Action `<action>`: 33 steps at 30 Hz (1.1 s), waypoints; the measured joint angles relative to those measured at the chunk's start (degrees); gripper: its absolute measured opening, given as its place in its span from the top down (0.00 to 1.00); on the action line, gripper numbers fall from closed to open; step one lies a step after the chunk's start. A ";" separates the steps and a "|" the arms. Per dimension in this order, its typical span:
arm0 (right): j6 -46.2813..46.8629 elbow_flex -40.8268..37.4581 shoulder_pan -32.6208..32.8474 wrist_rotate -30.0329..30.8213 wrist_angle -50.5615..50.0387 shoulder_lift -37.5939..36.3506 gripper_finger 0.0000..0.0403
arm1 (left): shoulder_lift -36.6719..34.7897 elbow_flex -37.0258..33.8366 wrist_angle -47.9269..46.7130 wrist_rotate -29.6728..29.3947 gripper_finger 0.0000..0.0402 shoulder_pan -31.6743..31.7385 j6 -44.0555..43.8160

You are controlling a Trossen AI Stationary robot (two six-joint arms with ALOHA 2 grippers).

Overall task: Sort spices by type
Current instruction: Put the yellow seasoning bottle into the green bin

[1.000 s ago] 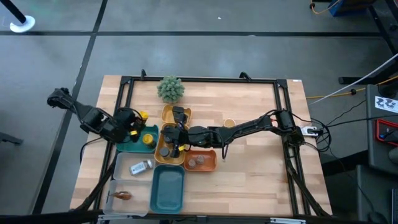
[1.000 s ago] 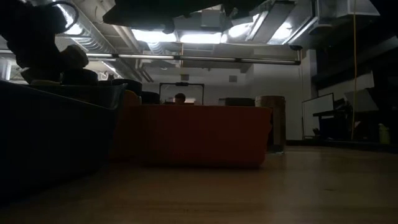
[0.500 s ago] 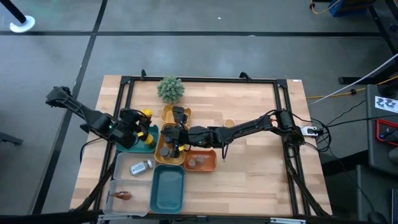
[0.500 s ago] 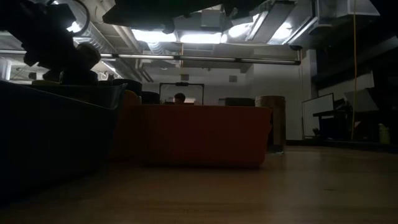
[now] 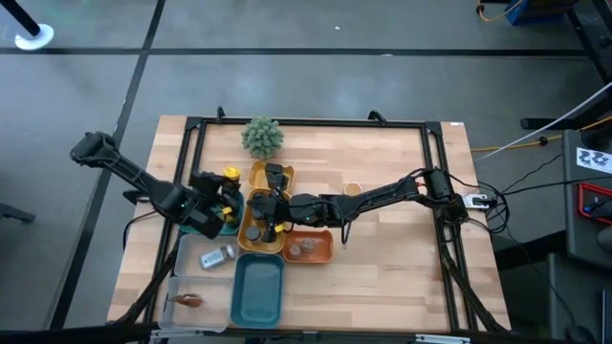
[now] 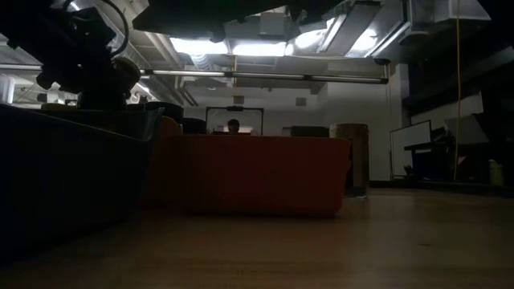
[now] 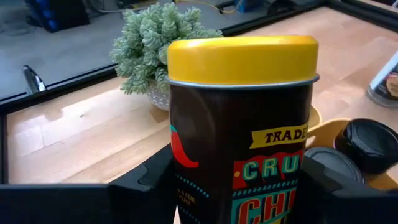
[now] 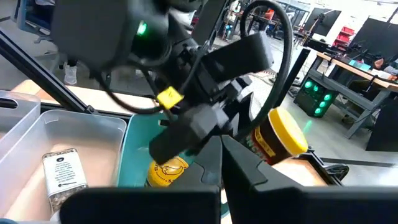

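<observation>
My left gripper (image 5: 226,187) holds a dark brown chilli tin (image 7: 242,137) with a yellow lid (image 5: 229,177). It hovers between the teal tray (image 5: 203,225) and the yellow tray (image 5: 256,176). In the right wrist view the tin (image 8: 283,140) shows above a yellow-capped jar (image 8: 165,171) that stands in the teal tray. My right gripper (image 5: 271,222) hangs over the nearer yellow tray, which holds dark-capped jars (image 7: 367,140); its fingers meet along a thin seam. A white-labelled jar (image 5: 218,255) lies in the grey tray. A brown packet (image 5: 188,300) lies near the table's near left corner. My left gripper pinches the tin's body (image 7: 186,186) below the lid, one finger (image 7: 146,186) on each side of it. The tin stands upright in the hold, lifted clear of the trays.
A fuzzy green plant (image 5: 261,137) stands near the far edge, behind the yellow trays. An orange tray (image 5: 308,247) with brown lids and a second teal tray (image 5: 258,291) lie toward the near edge. One small jar (image 5: 352,189) stands alone right of the trays. Bare wood fills the right half.
My left gripper has carried the yellow-lidded tin toward the table's right, from over the teal tray toward the yellow trays, keeping about the same height. The tin stays upright in the hold.
</observation>
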 joint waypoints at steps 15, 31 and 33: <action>-0.02 0.00 0.01 -0.02 0.00 0.00 0.98 | 12.01 0.00 0.02 -0.77 0.51 -0.02 -11.93; -0.02 0.00 0.02 -0.02 0.00 0.00 0.98 | 14.59 0.00 0.60 0.05 0.51 -0.04 -16.74; -0.02 0.00 0.02 -0.02 0.00 0.00 0.98 | 14.59 0.00 1.74 0.24 0.51 -0.02 -16.39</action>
